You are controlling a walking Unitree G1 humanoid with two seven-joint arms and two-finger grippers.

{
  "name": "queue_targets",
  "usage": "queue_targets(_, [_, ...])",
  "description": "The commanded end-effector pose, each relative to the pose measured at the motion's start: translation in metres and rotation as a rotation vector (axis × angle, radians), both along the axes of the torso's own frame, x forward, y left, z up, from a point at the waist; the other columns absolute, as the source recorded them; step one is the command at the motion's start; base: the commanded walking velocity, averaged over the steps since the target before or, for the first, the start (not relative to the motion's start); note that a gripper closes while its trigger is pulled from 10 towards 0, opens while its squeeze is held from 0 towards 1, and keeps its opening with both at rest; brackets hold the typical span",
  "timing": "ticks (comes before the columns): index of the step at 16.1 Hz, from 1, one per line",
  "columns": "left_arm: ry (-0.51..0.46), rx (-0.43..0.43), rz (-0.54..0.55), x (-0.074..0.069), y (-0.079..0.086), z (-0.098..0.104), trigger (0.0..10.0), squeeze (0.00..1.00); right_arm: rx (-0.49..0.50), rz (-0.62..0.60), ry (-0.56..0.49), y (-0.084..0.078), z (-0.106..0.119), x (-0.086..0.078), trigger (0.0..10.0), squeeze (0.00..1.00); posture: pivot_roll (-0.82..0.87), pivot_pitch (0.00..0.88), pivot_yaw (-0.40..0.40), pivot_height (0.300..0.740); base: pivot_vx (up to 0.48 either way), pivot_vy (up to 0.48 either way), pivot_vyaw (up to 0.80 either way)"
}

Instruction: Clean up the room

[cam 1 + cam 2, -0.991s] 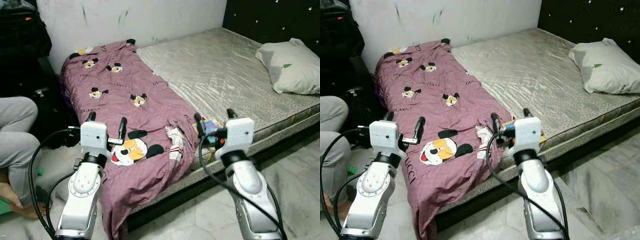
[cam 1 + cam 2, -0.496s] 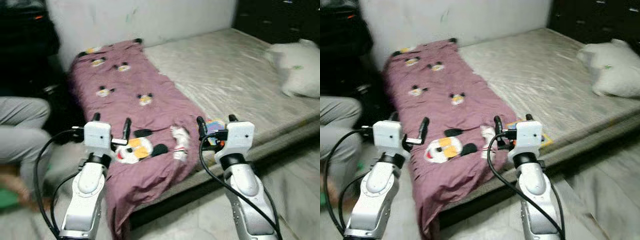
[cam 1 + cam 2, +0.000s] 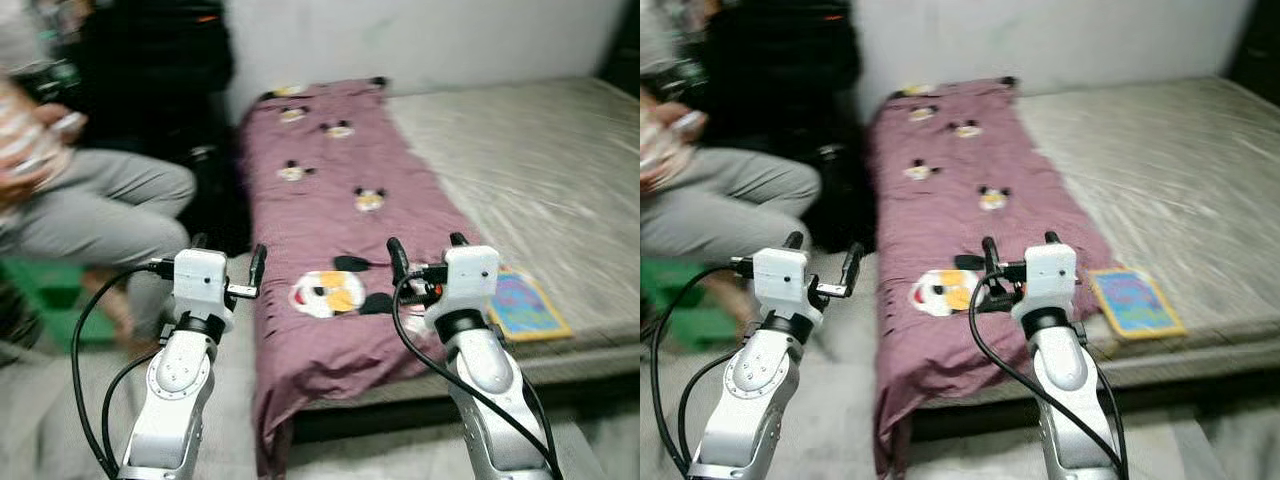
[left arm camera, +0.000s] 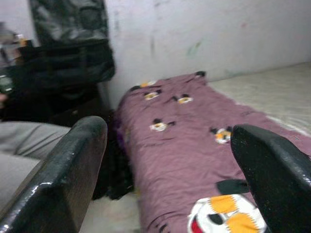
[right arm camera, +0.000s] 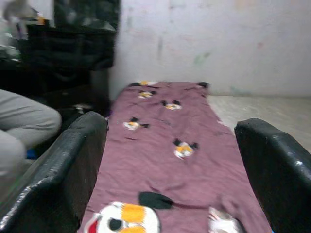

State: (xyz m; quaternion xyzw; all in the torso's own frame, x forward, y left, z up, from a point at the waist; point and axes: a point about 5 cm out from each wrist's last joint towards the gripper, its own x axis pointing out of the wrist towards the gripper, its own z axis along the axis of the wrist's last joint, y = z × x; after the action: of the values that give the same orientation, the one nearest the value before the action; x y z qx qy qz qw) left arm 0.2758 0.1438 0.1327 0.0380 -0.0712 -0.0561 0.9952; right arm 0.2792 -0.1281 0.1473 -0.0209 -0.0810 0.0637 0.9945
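Observation:
A purple blanket (image 3: 330, 215) printed with cartoon mice lies along the left side of the bed and hangs over its front edge. A colourful flat book (image 3: 522, 305) rests on the grey mattress (image 3: 520, 160) near the front edge. My left gripper (image 3: 228, 262) is held up, open and empty, over the floor left of the blanket. My right gripper (image 3: 428, 258) is open and empty above the blanket's front part, just left of the book. Both wrist views look along the blanket (image 5: 165, 145) between spread fingers (image 4: 58, 179).
A person in grey trousers (image 3: 100, 205) sits at the left, close to the bed. Dark bags or luggage (image 3: 150, 50) stand against the wall behind them. A white wall (image 3: 420, 35) runs behind the bed. The pale floor (image 3: 60, 430) lies below my arms.
The camera has swung to the left: the bed and blanket shifted right, the pillow left the picture and the seated person came further in. Both grippers stay open and raised.

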Motion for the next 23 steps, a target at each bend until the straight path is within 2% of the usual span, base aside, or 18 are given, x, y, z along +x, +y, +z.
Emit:
queue_targets(1, [-0.011, 0.003, -0.001, -0.001, 0.000, 0.004, 10.0, 0.00, 0.001, 0.005, 0.009, 0.001, 0.000, 0.002, 10.0, 0.00, -0.12, 0.000, 0.062, 0.740, 0.000, 0.000, 0.80])
queue_targets(15, [-0.010, 0.003, -0.028, 0.001, -0.008, 0.005, 10.0, 0.00, -0.011, -0.007, 0.000, -0.002, 0.002, 0.004, 10.0, 0.00, -0.12, 0.000, 0.057, 0.740, 0.000, 0.000, 0.04])
queue_targets(20, [-0.034, -0.005, -0.087, 0.001, -0.012, 0.009, 10.0, 0.00, -0.014, -0.003, -0.004, -0.001, 0.002, 0.005, 10.0, 0.00, -0.12, 0.000, 0.057, 0.740, 0.000, 0.000, 0.00])
queue_targets(23, [-0.042, -0.004, -0.101, 0.001, -0.013, 0.010, 10.0, 0.00, -0.010, -0.009, -0.009, 0.000, 0.003, 0.007, 10.0, 0.00, -0.12, 0.000, 0.060, 0.740, 0.390, 0.000, 0.00])
